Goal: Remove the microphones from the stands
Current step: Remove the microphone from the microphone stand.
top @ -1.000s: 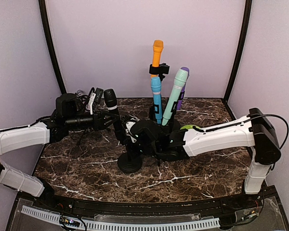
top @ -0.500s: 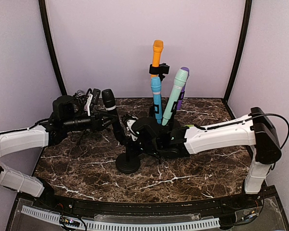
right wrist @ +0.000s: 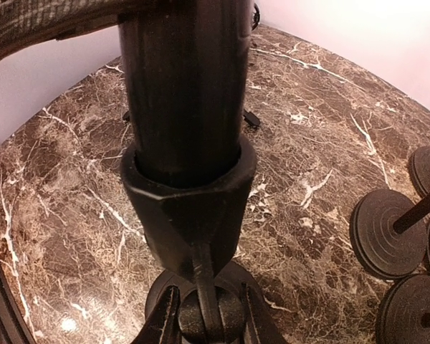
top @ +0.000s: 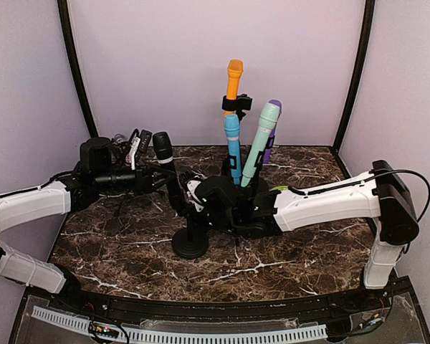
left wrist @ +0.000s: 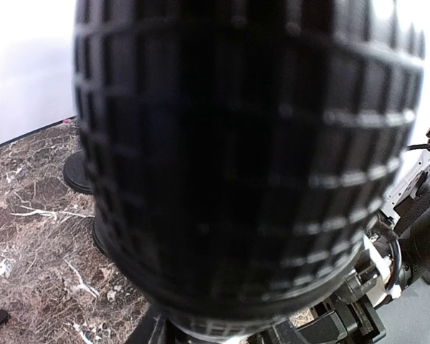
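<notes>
Both arms reach inward low, the left end effector (top: 162, 179) clamped on the tilted black microphone (top: 163, 147), which is seated in its stand (top: 190, 244), whose stem the right wrist view alone shows the right end effector (right wrist: 209, 319) pinching tight.

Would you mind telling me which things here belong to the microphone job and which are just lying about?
Job:
- black mic
- stand
- left gripper, gripping the mic
- right gripper, clamped on the stand's post

Lying about:
- orange mic, blue mic, teal mic, purple mic, all upright at the back
- clutter at back left, too small to identify
</notes>
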`<state>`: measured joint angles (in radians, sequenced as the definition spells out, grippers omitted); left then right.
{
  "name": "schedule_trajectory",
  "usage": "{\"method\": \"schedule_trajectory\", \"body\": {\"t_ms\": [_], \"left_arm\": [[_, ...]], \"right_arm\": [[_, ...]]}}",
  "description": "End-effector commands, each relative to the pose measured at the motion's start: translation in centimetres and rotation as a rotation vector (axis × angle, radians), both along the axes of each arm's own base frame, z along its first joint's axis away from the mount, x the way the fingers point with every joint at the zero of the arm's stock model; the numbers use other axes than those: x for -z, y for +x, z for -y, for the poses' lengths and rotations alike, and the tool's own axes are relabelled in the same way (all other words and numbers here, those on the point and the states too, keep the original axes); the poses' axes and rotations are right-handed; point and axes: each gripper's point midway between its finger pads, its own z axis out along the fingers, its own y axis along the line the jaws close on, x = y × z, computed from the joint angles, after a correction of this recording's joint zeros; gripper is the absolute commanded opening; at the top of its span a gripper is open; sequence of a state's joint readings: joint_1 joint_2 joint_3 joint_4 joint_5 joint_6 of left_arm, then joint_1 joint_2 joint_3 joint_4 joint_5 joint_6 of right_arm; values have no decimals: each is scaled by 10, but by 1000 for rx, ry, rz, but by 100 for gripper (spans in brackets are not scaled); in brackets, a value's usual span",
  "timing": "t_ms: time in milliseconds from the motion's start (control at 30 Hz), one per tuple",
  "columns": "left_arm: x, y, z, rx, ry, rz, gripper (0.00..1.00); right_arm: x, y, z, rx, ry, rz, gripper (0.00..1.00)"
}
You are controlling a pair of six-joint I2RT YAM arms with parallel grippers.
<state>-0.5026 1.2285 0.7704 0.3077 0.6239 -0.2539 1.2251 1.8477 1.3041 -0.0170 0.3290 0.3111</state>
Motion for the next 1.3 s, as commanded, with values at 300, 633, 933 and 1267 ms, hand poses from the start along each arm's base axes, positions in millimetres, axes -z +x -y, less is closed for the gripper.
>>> {"method": "schedule_trajectory", "body": {"t_ms": [300, 633, 933, 1267], "left_arm": [[-84, -14, 8, 67, -180, 165, 0], [-67, -19, 13, 121, -228, 152, 0], [-36, -5, 22, 110, -211, 59, 35], [-25, -4, 26, 100, -197, 41, 55]], "right_arm": [[78, -22, 26, -39, -284, -55, 0], [55, -14, 23, 13, -236, -36, 0], [41, -10, 13, 22, -181, -16, 0], [38, -12, 4, 9, -139, -36, 0]]}}
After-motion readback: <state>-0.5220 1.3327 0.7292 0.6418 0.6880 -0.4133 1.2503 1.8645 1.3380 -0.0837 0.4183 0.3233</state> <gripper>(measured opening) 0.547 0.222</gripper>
